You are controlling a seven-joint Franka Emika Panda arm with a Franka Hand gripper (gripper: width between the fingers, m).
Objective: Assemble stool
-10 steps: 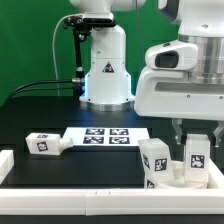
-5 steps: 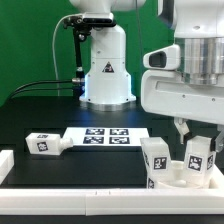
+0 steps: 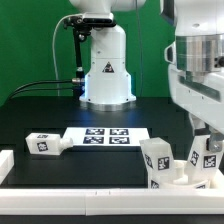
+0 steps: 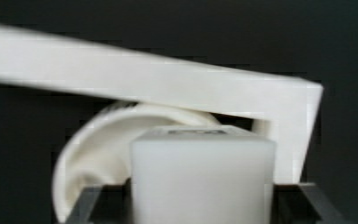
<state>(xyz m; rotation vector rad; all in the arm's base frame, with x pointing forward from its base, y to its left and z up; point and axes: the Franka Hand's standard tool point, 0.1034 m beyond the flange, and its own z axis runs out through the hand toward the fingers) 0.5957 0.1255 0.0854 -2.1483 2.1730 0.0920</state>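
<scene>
Claw [image 3: 206, 138] clamped on a stool leg [image 3: 207, 156] at the seat [image 3: 180, 177].
The seat sits at the exterior view's right; a second leg [image 3: 155, 160] stands on it, and a third leg [image 3: 42, 143] lies beside the marker board [image 3: 105, 135].

In the exterior view, the marker board [image 3: 100, 135] lies mid-bench [image 3: 40, 112], with a loose leg [image 3: 42, 143] at its 9 o'clock. At its 4 o'clock sits the seat [image 3: 181, 177], bearing an upright leg [image 3: 155, 160]. A second leg [image 3: 204, 156] is at that leg's 3 o'clock, within the pincer [image 3: 205, 142].
</scene>
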